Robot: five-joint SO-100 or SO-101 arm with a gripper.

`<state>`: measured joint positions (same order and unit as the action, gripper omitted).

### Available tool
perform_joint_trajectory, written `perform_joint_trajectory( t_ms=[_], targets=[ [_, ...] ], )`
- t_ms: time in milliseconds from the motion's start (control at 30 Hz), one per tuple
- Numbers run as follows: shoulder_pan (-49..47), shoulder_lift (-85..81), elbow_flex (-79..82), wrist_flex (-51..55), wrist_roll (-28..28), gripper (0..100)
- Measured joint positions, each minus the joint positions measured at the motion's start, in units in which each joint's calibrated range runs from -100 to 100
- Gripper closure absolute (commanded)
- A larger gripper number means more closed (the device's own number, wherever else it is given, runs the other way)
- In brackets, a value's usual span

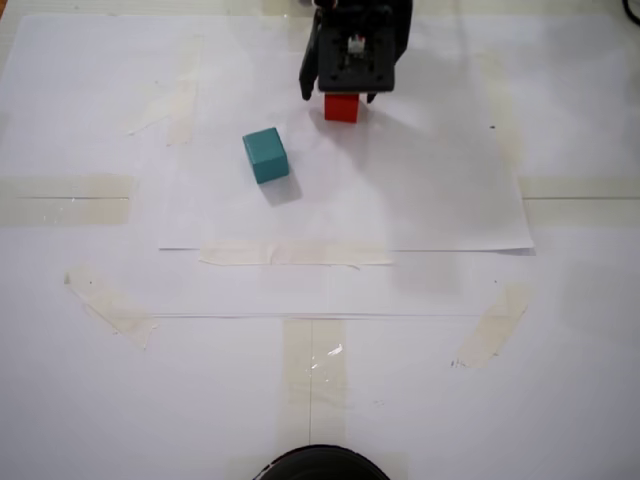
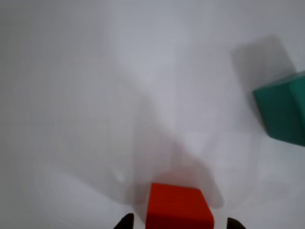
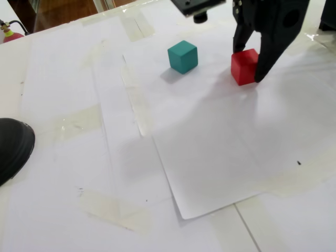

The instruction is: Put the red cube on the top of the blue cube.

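Note:
The red cube rests on the white paper at the far side of the table in a fixed view. It also shows in the wrist view and in another fixed view. My gripper is down over it, open, one finger on each side with small gaps. The blue cube, teal in colour, stands apart on the paper, to the left of the red cube in both fixed views and at the right edge of the wrist view.
White paper sheets taped down with pale tape strips cover the table. A black round object sits at the near edge. A small red item lies beyond the table's far left corner.

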<state>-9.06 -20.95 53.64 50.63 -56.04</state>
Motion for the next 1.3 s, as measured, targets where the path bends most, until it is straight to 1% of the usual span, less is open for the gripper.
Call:
perform_joint_trajectory(
  t_ms=[667, 1300],
  targets=[
    [0.0, 0.9, 2.7, -4.1, -0.1, 76],
    [0.7, 1.9, 2.6, -4.6, 0.0, 87]
  ],
)
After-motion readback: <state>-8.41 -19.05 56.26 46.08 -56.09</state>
